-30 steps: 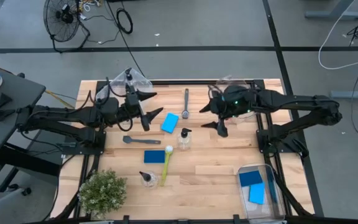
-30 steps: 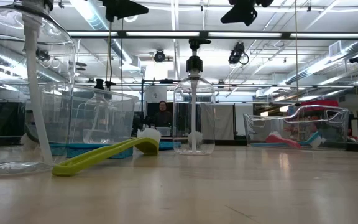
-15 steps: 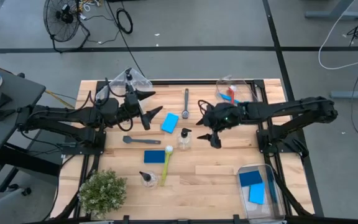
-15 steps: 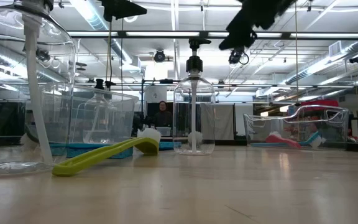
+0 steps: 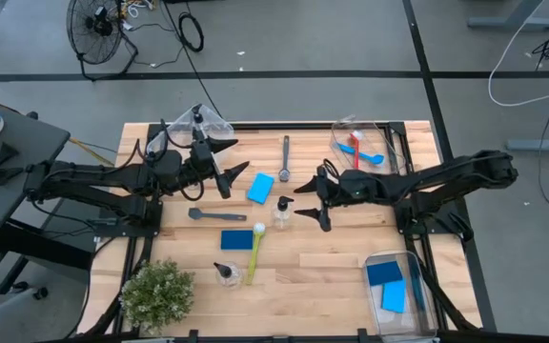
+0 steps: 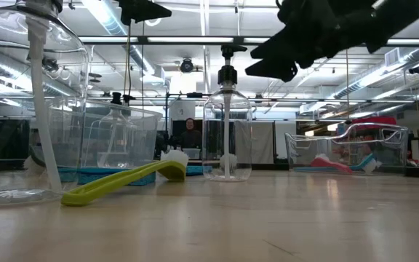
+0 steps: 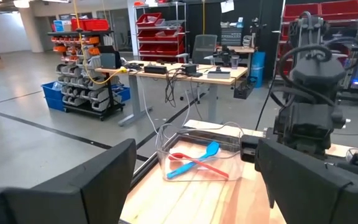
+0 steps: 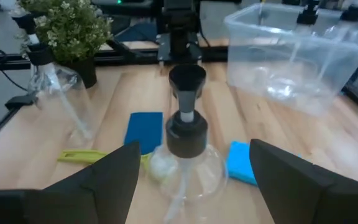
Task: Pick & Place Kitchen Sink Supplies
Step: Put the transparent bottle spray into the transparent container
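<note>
Wood counter (image 5: pixel 332 257) holds a bottle (image 5: pixel 281 213) mid-way, with the right gripper (image 5: pixel 311 199) wide open just beside it, so it should probably slide straight, fingers either side, then squeeze gently.

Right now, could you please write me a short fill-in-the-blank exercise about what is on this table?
1. The right gripper, fingers open, hovers next to the clear ____ with a black pump top.
2. The bin at the far right corner holds a red and a ____ brush.
3. The yellow-green brush lies right beside a blue ____.
4. The left gripper holds ____.

Missing words: bottle; blue; sponge; nothing
</note>
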Motion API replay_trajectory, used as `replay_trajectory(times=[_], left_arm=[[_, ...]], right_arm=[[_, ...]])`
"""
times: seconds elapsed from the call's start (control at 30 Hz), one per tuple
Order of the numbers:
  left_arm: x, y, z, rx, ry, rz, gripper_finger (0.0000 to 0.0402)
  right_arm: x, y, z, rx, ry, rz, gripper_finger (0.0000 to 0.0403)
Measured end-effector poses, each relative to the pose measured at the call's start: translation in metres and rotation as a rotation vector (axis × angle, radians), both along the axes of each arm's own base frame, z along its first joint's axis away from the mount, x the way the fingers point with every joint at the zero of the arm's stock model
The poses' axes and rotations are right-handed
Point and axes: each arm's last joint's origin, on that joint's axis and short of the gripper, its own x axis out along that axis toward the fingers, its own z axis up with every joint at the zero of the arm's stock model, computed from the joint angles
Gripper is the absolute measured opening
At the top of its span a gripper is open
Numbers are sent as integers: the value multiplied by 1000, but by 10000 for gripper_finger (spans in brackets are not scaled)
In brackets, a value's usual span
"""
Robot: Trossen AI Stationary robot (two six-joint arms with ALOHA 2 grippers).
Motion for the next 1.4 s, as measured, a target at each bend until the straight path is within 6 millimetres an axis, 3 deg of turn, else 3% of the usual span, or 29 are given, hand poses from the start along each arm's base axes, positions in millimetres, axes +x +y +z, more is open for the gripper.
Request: replay_trajectory(times=[0.3,0.77,1.4], left_arm=[[0,0,0,2,2,0,341],[0,1,0,2,1,27,341],[0,1,0,1,1,26,341]], right_arm=[[-7,-2,-19,-43,-19,-34,302],[16,-1,-38,-41,-129,-24,302],[24,-8,-45,-53,-184,-30,302]])
